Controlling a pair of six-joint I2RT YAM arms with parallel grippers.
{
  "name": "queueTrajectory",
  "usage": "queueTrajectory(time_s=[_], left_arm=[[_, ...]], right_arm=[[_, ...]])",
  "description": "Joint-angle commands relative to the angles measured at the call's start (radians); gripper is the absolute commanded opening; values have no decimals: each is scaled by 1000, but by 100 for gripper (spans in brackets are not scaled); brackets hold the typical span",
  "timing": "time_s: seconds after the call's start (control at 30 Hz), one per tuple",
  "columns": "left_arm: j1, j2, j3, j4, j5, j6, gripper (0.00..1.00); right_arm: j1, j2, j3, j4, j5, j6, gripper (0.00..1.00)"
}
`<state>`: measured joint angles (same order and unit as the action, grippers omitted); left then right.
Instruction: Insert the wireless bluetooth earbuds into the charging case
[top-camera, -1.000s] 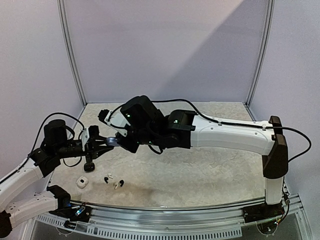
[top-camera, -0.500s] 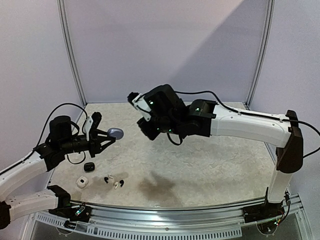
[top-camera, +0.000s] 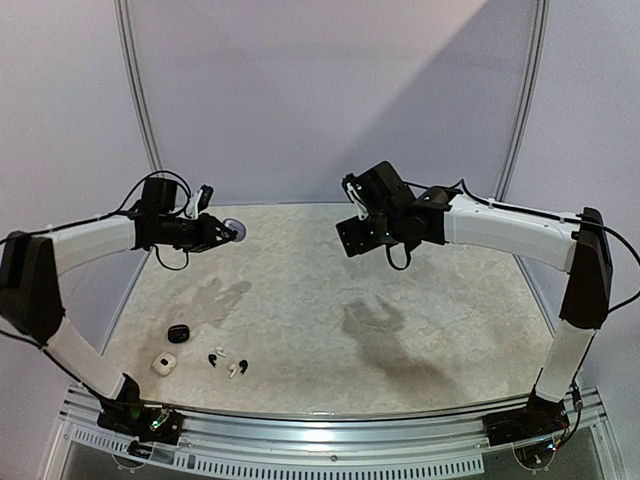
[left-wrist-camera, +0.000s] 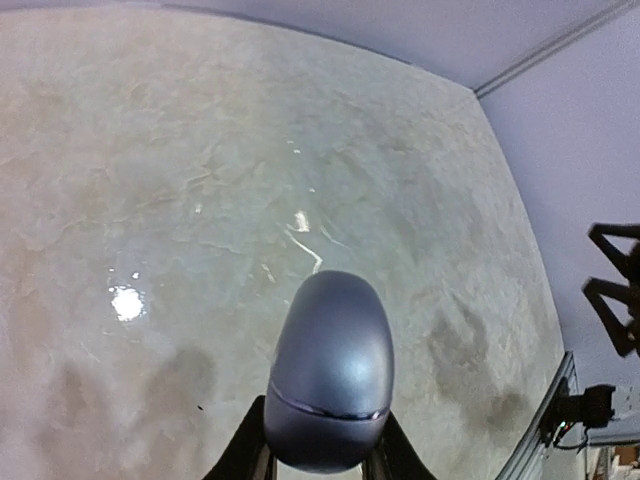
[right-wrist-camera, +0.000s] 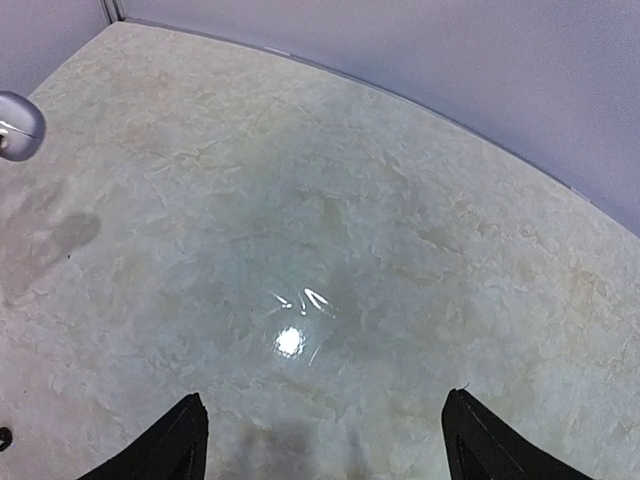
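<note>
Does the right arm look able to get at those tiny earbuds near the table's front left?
Probably yes, though it's a long stretch. The right gripper is open and empty, nothing stands between it and the earbuds, and the left gripper holds a case far off at the back.

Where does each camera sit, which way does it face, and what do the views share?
Top external: above, behind the bases, looking down at the table; both arms, left hand, right hand show.
Left wrist: looks down along its fingers, shut on the grey case.
Right wrist: looks down at the table; open fingers show.
Shared: the grey case, in all three.
</note>
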<state>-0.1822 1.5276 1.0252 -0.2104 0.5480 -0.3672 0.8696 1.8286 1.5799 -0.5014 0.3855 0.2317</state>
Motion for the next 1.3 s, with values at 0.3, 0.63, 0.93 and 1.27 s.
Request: queueTrajectory(time_s=[0.3, 0.63, 0.93, 1.27], left_arm=[[123, 559, 337, -165, 101, -236, 0], [135, 633, 385, -307, 34, -205, 93], [135, 436, 466, -678, -72, 212, 99], [135, 69, 188, -1111, -326, 1645, 99]], right_arm=[[-27, 153, 244, -158, -40, -88, 83], [-26, 123, 257, -175, -36, -109, 83], [-26, 106, 253, -92, -98, -186, 84], [-26, 66, 174, 24, -185, -272, 99]])
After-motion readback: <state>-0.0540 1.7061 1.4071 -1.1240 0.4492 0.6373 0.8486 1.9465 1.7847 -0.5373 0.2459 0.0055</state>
